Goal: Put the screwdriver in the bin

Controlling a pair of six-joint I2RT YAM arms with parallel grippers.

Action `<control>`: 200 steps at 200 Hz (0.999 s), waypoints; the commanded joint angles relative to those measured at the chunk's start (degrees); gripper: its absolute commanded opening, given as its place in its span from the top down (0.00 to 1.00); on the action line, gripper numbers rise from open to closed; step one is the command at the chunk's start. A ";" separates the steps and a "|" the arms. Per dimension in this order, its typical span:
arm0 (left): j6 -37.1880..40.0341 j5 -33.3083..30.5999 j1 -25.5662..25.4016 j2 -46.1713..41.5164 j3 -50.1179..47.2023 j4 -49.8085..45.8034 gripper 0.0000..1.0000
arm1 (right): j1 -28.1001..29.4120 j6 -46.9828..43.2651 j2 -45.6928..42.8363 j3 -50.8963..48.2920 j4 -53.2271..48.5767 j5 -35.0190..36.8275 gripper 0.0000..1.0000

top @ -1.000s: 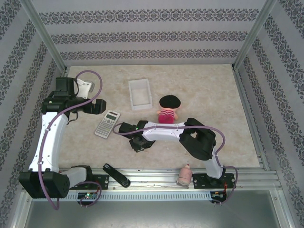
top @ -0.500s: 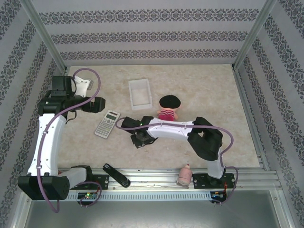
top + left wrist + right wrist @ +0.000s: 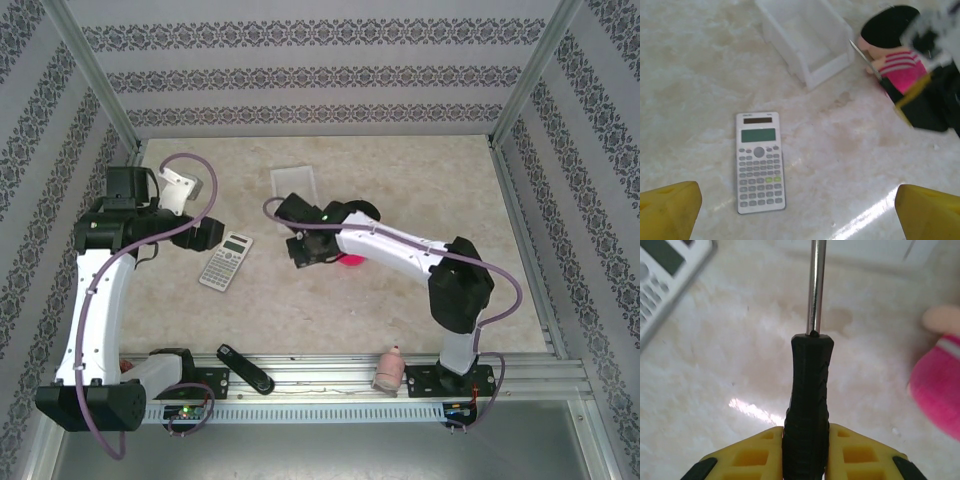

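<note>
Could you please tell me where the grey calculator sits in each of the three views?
Top external: the calculator lies left of centre.
Left wrist: the calculator lies lower left of centre, keys up.
Right wrist: the calculator cuts into the top-left corner.
Shared landmark: the pink doll, to its right in each.

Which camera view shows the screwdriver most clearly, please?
The right wrist view: the screwdriver sits close up, black handle clamped in the right tool, metal shaft pointing away. The left wrist view catches its thin shaft and part of its handle beside the doll, blurred. From the top, it is too small to tell.
</note>
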 commanded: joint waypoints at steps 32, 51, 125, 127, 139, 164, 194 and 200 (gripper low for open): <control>6.37 4.22 -0.87 -2.27 -2.94 -6.35 0.01 | -5.66 -5.81 9.43 14.51 -1.50 -2.40 0.80; 6.91 3.18 -0.96 -3.26 -3.39 -6.15 0.01 | -7.16 -6.77 13.52 19.79 -2.11 -2.67 0.80; 7.61 2.87 -1.18 -3.99 -4.46 -6.50 0.01 | -10.38 -8.48 25.08 31.09 -2.87 -2.83 0.79; 7.61 2.84 -1.18 -4.00 -4.48 -6.50 0.01 | -10.47 -8.48 25.29 31.24 -2.87 -2.93 0.79; 7.56 2.83 -1.26 -3.86 -4.66 -6.38 0.01 | -10.76 -8.39 26.53 31.87 -2.86 -3.26 0.79; 7.60 2.87 -1.27 -3.84 -4.63 -6.27 0.01 | -10.78 -8.85 27.82 31.93 -1.85 -2.91 0.79; 7.71 2.74 -1.35 -3.67 -4.83 -5.97 0.01 | -10.93 -9.04 30.32 33.43 -1.89 -2.93 0.79; 7.63 2.76 -1.35 -3.70 -4.83 -5.86 0.01 | -10.96 -9.03 30.83 33.74 -1.89 -2.85 0.78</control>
